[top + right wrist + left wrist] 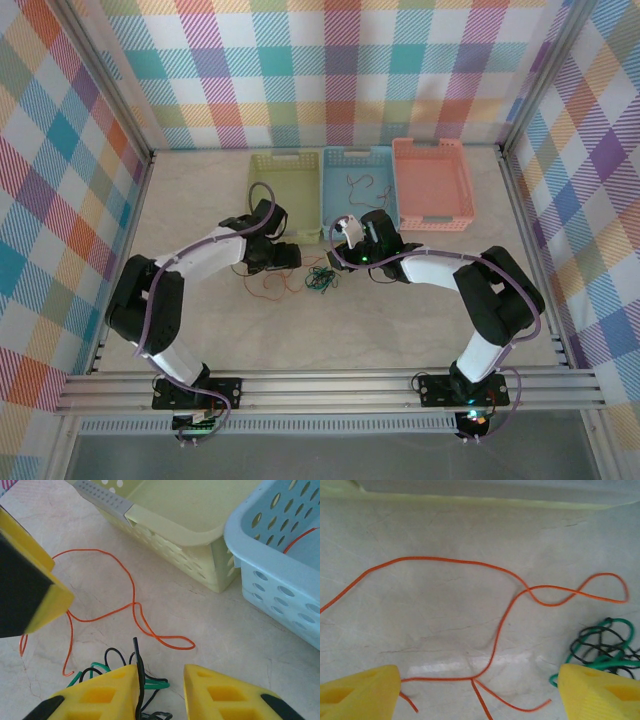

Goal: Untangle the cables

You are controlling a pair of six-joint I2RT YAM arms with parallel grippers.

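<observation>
1. Cables, orange strand [445,561]: loose on the table [420,630], in wide loops that cross over themselves. Apart from the main knot as far as visible, one loop near it.
2. Cables, green and dark tangle [602,647]: small bunch on the table in front of the baskets, between the two grippers, strands interwoven.
3. Left gripper [479,685]: jaws spread wide, nothing held. Low over the orange strand, part of which lies on the table between the fingers.
4. Right gripper [161,675]: jaws partly open with a clear gap, right at the tangle. One dark strand [138,662] runs against the inner face of one finger, not pinched as far as visible.
5. Yellow-green basket [175,535]: no cable seen in the visible part. Blue basket [280,580]: a thin reddish strand inside. Pink basket [432,222]: apparently bare.
6. Step in hand, judged: parting the green and dark strands, the orange one seemingly still being worked on.
7. Handling advice:
   - Close on a single strand only, near a free end rather than mid-knot.
   - Pin the remainder of the bunch with the other gripper before pulling.
   - Draw slowly and low along the table, away from the orange loops, to avoid snagging them again.
   - Stop and regrip if the whole bunch drags along.
</observation>
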